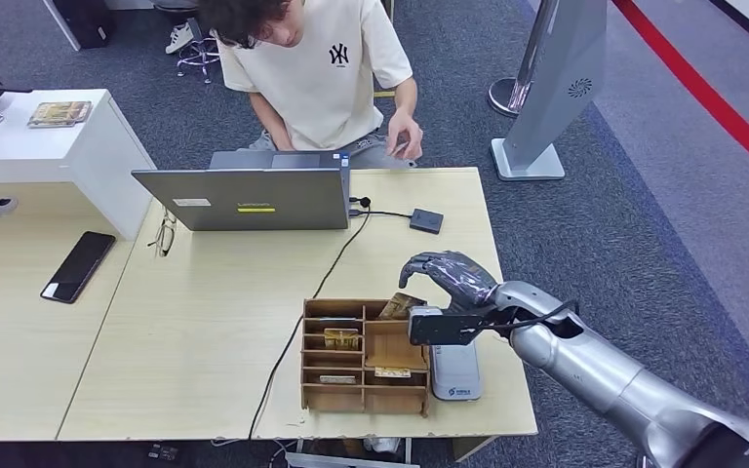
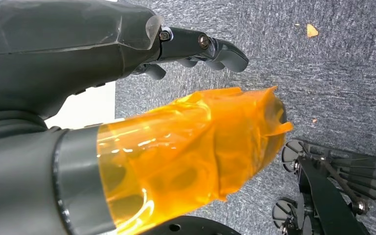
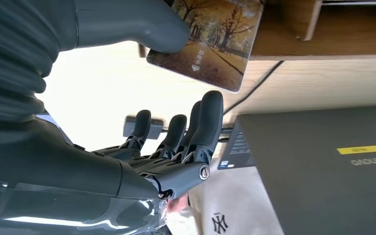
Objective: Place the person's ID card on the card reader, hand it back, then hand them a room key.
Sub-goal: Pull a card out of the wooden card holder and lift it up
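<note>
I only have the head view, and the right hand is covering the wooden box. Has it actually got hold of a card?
Observer: Not yet, by the look of it. In the right wrist view, the right hand has its thumb lying on the card, while its fingers stretch out clear of it.
Operator: Which card is that?
Observer: Its face carries a photo of autumn trees with a small white arrow. It juts out of the wooden organizer.
Operator: And the left hand?
Observer: The left hand hangs over grey carpet and holds nothing. Orange film wraps its thumb.
</note>
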{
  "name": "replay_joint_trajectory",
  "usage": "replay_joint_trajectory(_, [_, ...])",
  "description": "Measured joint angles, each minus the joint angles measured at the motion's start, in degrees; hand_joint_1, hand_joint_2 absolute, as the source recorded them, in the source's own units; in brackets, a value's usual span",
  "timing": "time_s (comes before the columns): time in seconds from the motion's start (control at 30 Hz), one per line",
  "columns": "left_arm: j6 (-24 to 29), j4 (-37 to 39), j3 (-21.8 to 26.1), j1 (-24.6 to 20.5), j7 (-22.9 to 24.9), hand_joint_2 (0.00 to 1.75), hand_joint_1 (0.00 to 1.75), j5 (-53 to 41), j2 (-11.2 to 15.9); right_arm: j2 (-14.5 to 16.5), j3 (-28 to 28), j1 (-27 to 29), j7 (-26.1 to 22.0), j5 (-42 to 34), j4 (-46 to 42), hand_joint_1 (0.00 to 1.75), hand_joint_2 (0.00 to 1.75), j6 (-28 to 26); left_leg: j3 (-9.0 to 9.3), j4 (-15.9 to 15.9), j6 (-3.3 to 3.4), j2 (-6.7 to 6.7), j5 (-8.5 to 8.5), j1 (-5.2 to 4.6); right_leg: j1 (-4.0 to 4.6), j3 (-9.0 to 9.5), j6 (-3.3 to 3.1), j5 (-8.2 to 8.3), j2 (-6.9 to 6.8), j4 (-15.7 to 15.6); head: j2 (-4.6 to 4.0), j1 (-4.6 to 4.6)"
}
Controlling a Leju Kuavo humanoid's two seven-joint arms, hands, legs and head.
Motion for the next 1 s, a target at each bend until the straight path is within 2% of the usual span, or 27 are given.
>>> replay_joint_trajectory(0.03, [0.0, 0.0, 0.0, 0.01, 0.01, 0.0, 0.0, 0.0, 0.01, -0.18, 0.0, 0.02, 0.13, -0.16, -0.03, 0.96, 1.75, 0.1, 0.0, 0.0, 0.0, 0.0, 0.0, 0.0, 0.0, 0.0, 0.0, 0.0, 0.0, 0.0, 0.0, 0.0])
replay_joint_trajectory(0.17, [0.01, 0.0, 0.0, 0.01, 0.03, 0.0, 0.0, 0.0, 0.01, -0.74, 0.0, 0.08, 0.49, -0.53, -0.38, 1.32, 1.75, 0.56, 0.01, 0.0, 0.0, 0.01, 0.0, 0.0, 0.0, -0.01, 0.0, 0.0, 0.01, 0.0, 0.0, 0.0])
replay_joint_trajectory(0.53, [0.07, 0.0, 0.0, 0.03, 0.03, 0.0, 0.0, -0.12, -0.01, -1.36, 0.0, 0.11, 0.76, -0.62, -0.97, 1.53, 1.75, 0.81, 0.01, 0.0, 0.0, 0.01, 0.0, 0.01, 0.01, 0.0, 0.0, 0.0, 0.01, 0.0, 0.0, 0.0])
replay_joint_trajectory(0.83, [0.11, 0.0, 0.0, 0.03, 0.03, 0.0, 0.0, -0.2, 0.01, -1.4, 0.0, 0.1, 0.8, -1.08, -0.95, 1.54, 1.75, 1.05, 0.0, 0.0, 0.0, 0.01, 0.0, 0.0, 0.0, 0.0, 0.0, 0.0, 0.01, 0.0, 0.0, 0.0])
replay_joint_trajectory(1.0, [0.17, 0.0, 0.0, 0.03, 0.03, 0.0, 0.0, -0.26, 0.01, -1.4, -0.07, 0.08, 0.24, -3.01, -0.93, 1.61, 1.75, 1.49, 0.0, 0.0, 0.0, 0.0, 0.0, 0.01, 0.0, 0.0, 0.0, 0.0, 0.01, 0.0, 0.0, 0.0])
